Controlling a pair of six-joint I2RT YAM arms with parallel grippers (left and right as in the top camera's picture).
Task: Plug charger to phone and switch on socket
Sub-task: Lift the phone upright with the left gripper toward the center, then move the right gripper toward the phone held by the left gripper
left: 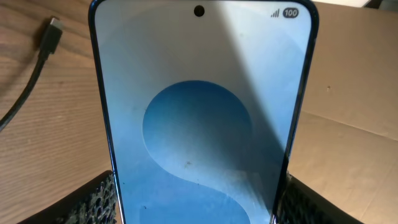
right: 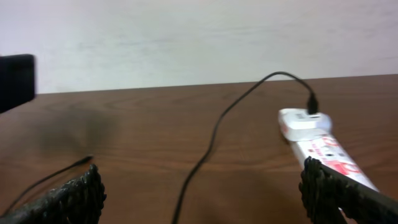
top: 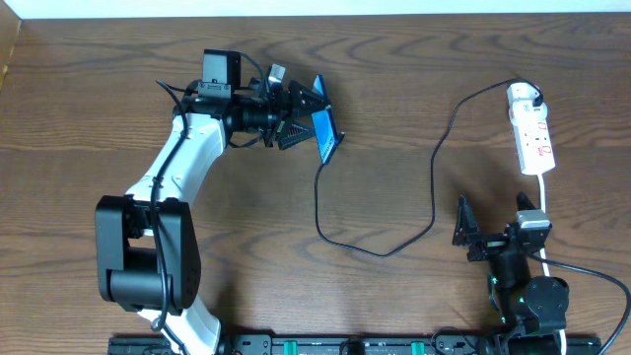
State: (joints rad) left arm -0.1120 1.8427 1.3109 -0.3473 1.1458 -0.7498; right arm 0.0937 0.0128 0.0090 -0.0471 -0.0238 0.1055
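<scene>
We see the left end effector [top: 308, 118] clamped on the phone [top: 326, 135], held tilted above the surface [top: 89, 108]. The charger [top: 434, 170] tip lies beside it. The right end effector [top: 493, 222] gapes, with the socket [top: 533, 138] just ahead.

The left arm [top: 182, 163] rises from a shoulder set well apart from the phone [top: 326, 133], nearer the robot and to the phone's left. Its white link reaches forward, and the wrist bends across toward the phone. The left gripper [top: 314, 118] is clamped on the phone's lower end and holds it tilted; in the left wrist view one black fingertip [left: 99, 200] presses each long edge of the phone. The right arm [top: 527, 286] sits folded low, well apart from the phone on its right, with the wrist pointing forward. The right gripper [top: 493, 217] has its fingers [right: 71, 196] spread wide with nothing between them
</scene>
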